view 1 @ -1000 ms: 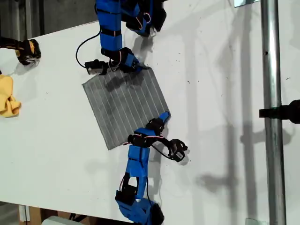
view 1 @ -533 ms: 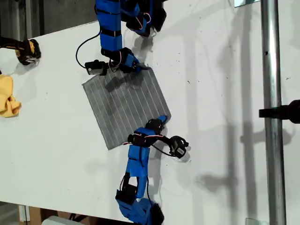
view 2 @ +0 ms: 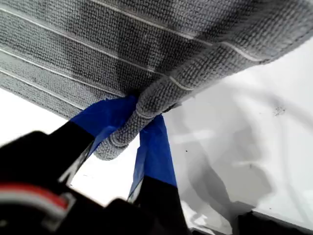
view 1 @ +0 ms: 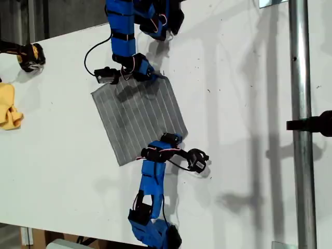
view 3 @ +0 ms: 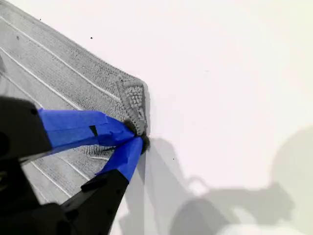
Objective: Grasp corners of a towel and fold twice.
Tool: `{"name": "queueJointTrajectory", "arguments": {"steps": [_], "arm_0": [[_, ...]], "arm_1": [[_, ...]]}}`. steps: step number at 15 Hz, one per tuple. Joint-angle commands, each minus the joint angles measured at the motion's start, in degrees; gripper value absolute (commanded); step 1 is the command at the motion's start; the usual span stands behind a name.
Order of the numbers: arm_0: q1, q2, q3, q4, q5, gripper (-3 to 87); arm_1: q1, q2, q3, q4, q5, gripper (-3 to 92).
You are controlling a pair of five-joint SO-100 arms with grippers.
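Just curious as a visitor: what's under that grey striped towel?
The towel lies flat on the white table; whatever its middle covers cannot be seen. My first gripper and second gripper each pinch a corner.

The towel [view 2: 161, 44] is nubbly woven cloth on a smooth matt table [view 1: 249, 93].

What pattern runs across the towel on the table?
The towel is grey with thin pale parallel stripes. The weave and stripes show best in the first wrist view.

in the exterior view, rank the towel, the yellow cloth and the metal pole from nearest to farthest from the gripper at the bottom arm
1. towel: its corner is at that gripper.
2. metal pole: far towards the exterior view's right.
3. yellow cloth: farthest, at the exterior view's left edge.
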Motion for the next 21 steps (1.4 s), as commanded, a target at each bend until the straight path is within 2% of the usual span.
{"name": "queueJointTrajectory", "arguments": {"steps": [1, 8, 16, 21], "arm_0": [[0.18, 3.43, 0.09, 3.6, 1.14, -2.0], [0.88, 8.09, 1.85, 10.81, 3.16, -2.0], [2.99, 26.02, 3.08, 12.83, 9.49, -2.0], [-2.2, 27.6, 4.31, 14.33, 12.22, -2.0]], "arm_1": [[-0.97, 0.7, -3.43, 0.0, 0.35, -0.1], [-6.24, -0.79, -8.53, -0.18, 1.58, -0.1], [-12.92, 6.15, -16.7, 2.55, 2.11, -0.1], [-8.7, 9.58, -19.6, 4.75, 0.53, -0.1]]}}
